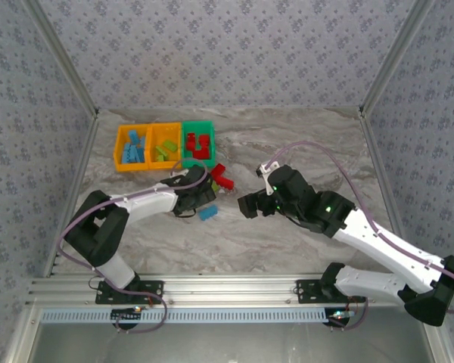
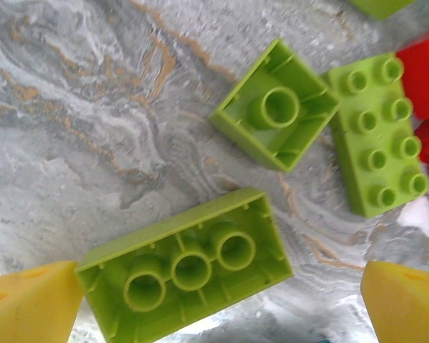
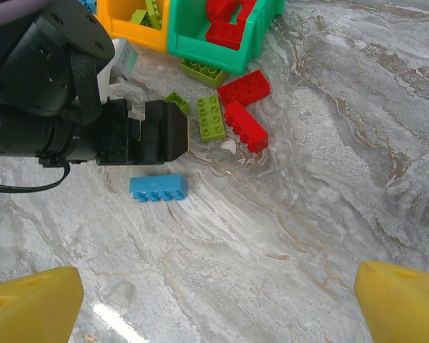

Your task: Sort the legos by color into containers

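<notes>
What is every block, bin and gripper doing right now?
Long green lego: upside down.
Square green lego: upside down.
Third green lego: studs up.
Blue lego: loose on the table.
Green bin: holds red legos.
Left orange bin: holds blue legos.
Middle orange bin: holds green legos.
Left gripper: open around the long green lego.
Right gripper: open, empty.

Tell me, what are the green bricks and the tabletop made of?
Green bricks: probably moulded plastic, smooth with a slight sheen, hollow ribbed undersides. Tabletop: looks like glossy grey marble with tan veins, though it may be a printed laminate.
</notes>
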Controlling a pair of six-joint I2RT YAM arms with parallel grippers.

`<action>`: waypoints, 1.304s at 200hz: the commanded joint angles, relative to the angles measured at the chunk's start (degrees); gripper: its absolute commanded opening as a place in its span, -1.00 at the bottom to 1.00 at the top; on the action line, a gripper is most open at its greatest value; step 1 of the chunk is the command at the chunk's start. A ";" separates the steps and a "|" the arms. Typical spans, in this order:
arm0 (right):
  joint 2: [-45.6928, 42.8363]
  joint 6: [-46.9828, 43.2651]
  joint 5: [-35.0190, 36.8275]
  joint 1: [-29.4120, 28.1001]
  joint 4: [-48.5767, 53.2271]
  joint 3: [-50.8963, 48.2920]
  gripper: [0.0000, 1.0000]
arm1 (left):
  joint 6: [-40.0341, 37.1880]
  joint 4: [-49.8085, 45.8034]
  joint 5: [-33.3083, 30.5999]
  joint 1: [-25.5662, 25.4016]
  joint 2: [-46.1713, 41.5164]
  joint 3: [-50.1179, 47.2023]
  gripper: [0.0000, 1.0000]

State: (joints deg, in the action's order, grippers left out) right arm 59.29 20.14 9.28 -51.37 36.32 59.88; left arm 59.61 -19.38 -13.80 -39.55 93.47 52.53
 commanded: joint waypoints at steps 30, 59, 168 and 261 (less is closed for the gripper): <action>-0.28 0.47 1.64 -0.13 2.52 0.42 1.00 | 1.51 -4.72 -3.21 -0.16 4.69 4.62 0.93; -1.70 1.07 1.72 -0.08 2.47 -0.44 1.00 | 1.39 -5.49 -4.01 -0.16 5.09 3.65 0.91; -1.26 3.03 -11.34 -0.29 -5.36 -3.18 1.00 | -2.41 -8.68 -4.99 -0.15 -4.66 3.59 0.15; -1.44 5.21 -7.78 -0.42 -3.31 -3.54 1.00 | -16.84 -6.40 -5.06 19.19 7.76 26.17 0.14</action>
State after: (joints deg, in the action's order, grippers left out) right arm 58.54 23.73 0.69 -51.42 32.14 56.77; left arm 48.29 -26.92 -21.78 -24.29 92.68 72.69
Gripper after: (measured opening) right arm 0.999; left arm 0.625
